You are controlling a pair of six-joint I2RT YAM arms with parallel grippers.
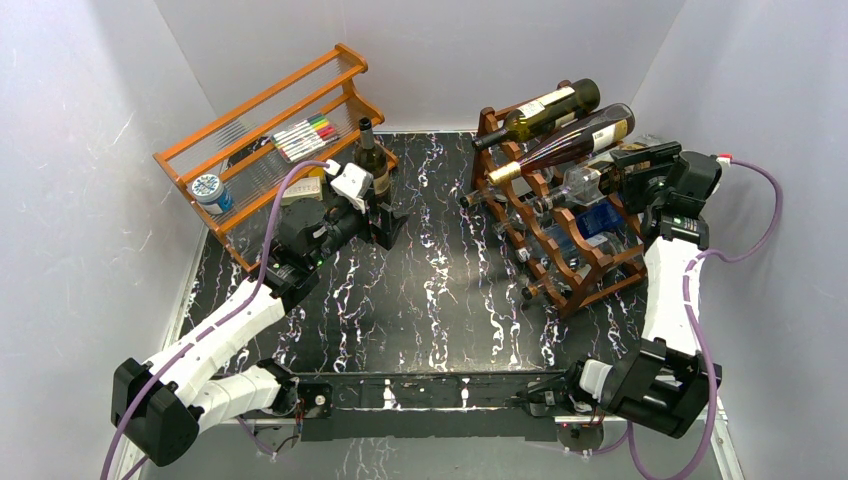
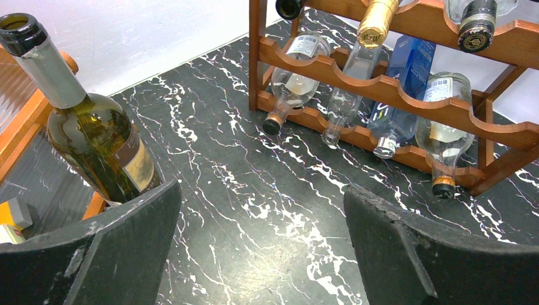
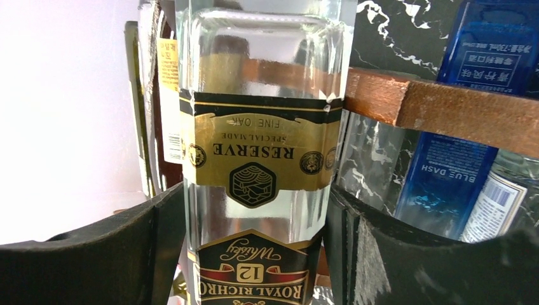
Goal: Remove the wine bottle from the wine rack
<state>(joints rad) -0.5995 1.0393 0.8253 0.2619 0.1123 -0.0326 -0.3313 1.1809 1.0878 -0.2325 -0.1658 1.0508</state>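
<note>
At the wine rack (image 1: 578,272), right gripper (image 3: 254,202) straddles a clear bottle (image 3: 260,95) lying on its rails, pads at the glass; firm contact unclear. Left gripper (image 2: 262,194) wide open, empty.

Clear whisky bottle (image 3: 260,159) between the jaws

Clear whisky bottle (image 3: 260,159) carrying upside-down labels reading "RESERVE", "SPECIAL MADE", "FINE OAK", "12", "Whiskey", blue bottle (image 3: 445,178) displaying "BLUE DASH"
</note>
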